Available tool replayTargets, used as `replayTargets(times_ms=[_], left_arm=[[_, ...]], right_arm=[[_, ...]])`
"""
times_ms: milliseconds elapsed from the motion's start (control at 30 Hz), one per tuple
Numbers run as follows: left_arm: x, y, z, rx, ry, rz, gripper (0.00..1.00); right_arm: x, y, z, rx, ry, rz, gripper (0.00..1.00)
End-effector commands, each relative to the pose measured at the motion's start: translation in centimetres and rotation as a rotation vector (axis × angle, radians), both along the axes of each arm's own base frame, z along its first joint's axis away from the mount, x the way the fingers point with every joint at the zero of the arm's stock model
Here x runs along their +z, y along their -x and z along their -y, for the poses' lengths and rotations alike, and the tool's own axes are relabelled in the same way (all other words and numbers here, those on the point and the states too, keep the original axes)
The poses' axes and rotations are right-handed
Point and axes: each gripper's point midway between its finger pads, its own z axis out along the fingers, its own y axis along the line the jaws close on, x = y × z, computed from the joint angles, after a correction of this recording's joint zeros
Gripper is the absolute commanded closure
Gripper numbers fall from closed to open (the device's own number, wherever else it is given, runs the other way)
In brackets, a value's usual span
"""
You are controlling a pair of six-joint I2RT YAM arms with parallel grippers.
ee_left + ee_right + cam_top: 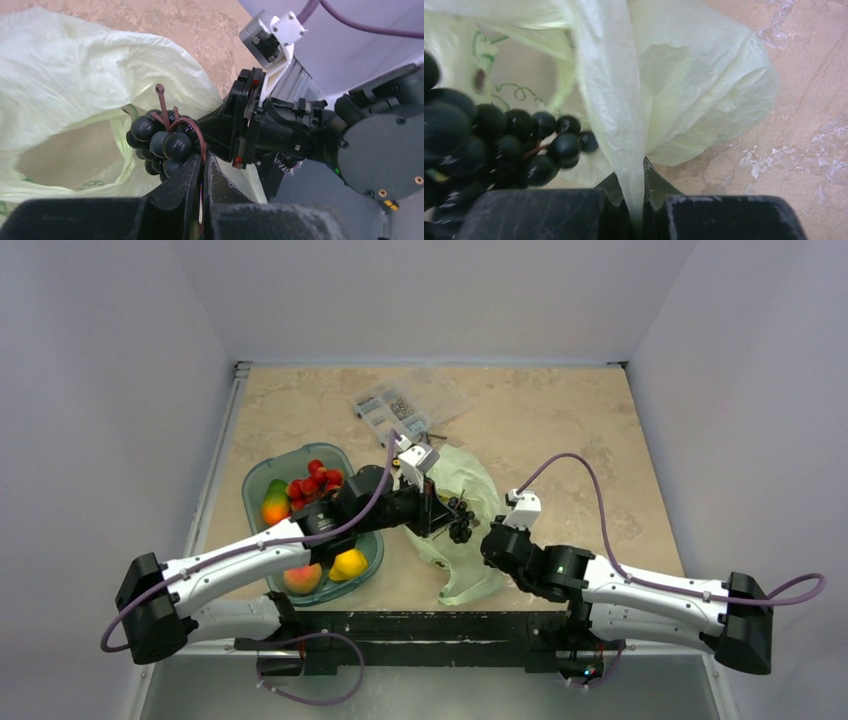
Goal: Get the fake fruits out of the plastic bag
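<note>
The bag (470, 575) lies mid-way across the table (560, 430), with the grape bunch (461, 519) at its mouth. A tray (256, 478) sits at the bag's nine o'clock, a box (410, 405) at its eleven o'clock.

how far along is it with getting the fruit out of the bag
Done: fruit lies in the tray; whether it came from the plastic bag is unclear. In hand: the left gripper is shut on the stem of the grape bunch at the bag mouth; the right gripper pinches the bag's edge. Left: lift the bunch clear and set it down; the bag interior that shows holds no other fruit.
</note>
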Motion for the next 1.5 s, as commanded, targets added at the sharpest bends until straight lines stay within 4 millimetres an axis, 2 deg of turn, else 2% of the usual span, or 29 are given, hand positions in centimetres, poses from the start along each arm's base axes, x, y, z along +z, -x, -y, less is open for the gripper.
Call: replayTargets(times_ms=[0, 167, 267, 333, 400, 533, 567, 700, 900, 1067, 1100, 1200, 1233, 1300, 1367, 1467], left_arm=[[2.8, 1.2, -2.1, -0.072, -0.062, 0.121, 1.00], [8.2, 2.2, -4.7, -0.033, 0.083, 0.259, 1.00], [9.7, 1.7, -7.2, 0.065, 0.047, 0.271, 1.00], [9.6, 0.1, -10.0, 0.208, -0.058, 0.270, 1.00], [8.2, -1.4, -13.3, 0.358, -0.201, 0.252, 1.00], [6.2, -2.8, -19.5, 0.597, -0.400, 0.263, 1.00], [5.2, -3.1, -22.8, 0.729, -0.484, 0.271, 1.00], [3.1, -3.5, -26.5, 0.883, -0.598, 0.304, 1.00], [-0.7, -4.2, -27.0, 0.951, -0.658, 0.260, 1.00], [-3.3, -4.2, -28.4, 1.106, -0.686, 0.171, 1.00], [-3.7, -4.1, -28.7, 1.132, -0.691, 0.155, 0.93], [-3.8, -3.5, -29.7, 1.206, -0.705, 0.110, 0.51], [-3.7, -3.4, -29.7, 1.214, -0.708, 0.102, 0.40], [-3.5, -3.4, -29.1, 1.189, -0.704, 0.083, 0.29], [-3.0, -3.5, -28.3, 1.156, -0.668, 0.068, 0.23], [-2.0, -3.7, -26.2, 1.064, -0.563, 0.050, 0.21]], right_arm=[[1.7, -1.1, 0.7, -0.082, -0.032, 0.054, 1.00], [0.8, -0.9, 1.1, -0.096, -0.016, 0.038, 1.00], [0.4, -0.8, 1.0, -0.094, -0.013, 0.027, 1.00], [0.3, -0.8, 0.9, -0.090, -0.011, 0.025, 1.00], [0.5, -0.8, 0.8, -0.087, -0.012, 0.027, 1.00], [0.6, -0.9, 0.9, -0.083, -0.009, 0.036, 1.00], [0.6, -0.9, 0.9, -0.084, -0.009, 0.038, 1.00], [0.6, -0.9, 0.8, -0.080, -0.010, 0.038, 1.00], [0.5, -1.0, 0.4, -0.070, -0.007, 0.036, 1.00], [0.6, -0.9, 0.3, -0.063, -0.007, 0.032, 1.00], [0.6, -0.9, 0.4, -0.064, -0.006, 0.032, 1.00], [0.5, -0.8, 0.6, -0.064, -0.010, 0.032, 1.00], [0.6, -0.7, 0.6, -0.063, -0.013, 0.032, 1.00], [0.6, -0.7, 0.7, -0.063, -0.018, 0.034, 1.00], [0.6, -0.7, 0.6, -0.061, -0.019, 0.035, 1.00], [0.6, -0.8, 0.5, -0.060, -0.014, 0.035, 1.00]])
